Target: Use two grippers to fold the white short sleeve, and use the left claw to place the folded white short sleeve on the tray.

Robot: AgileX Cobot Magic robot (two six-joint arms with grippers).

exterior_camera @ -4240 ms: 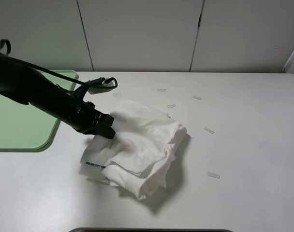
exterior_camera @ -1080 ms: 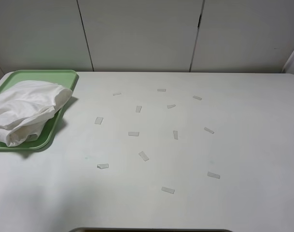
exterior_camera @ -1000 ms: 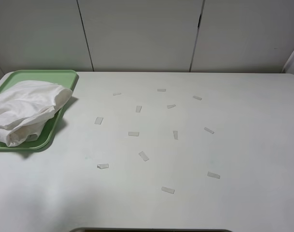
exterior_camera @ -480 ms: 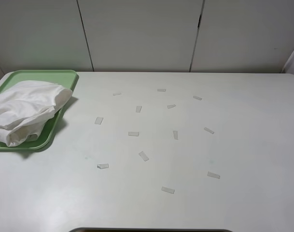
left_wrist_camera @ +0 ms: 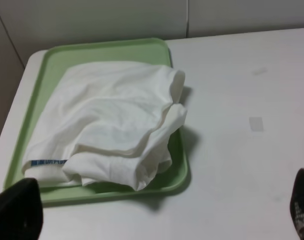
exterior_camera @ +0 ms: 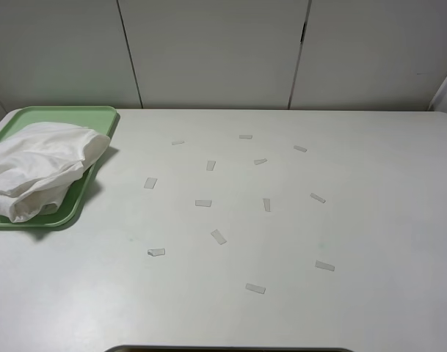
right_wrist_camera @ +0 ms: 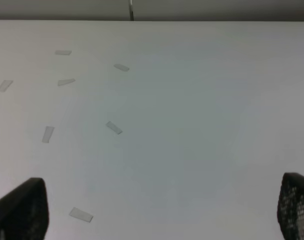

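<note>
The white short sleeve [exterior_camera: 40, 169] lay bunched on the tray [exterior_camera: 98, 115] at the table's [exterior_camera: 370, 220] far left corner. The left gripper [left_wrist_camera: 156, 220] hung well back from it, high above the table, jaws spread wide and holding nothing, clear of the cloth.

You are looking at the white short sleeve [exterior_camera: 38, 167] lying loosely folded and rumpled on the tray [exterior_camera: 98, 116], overhanging its right rim; the pale green tray is sitting at the table's far left corner.
</note>
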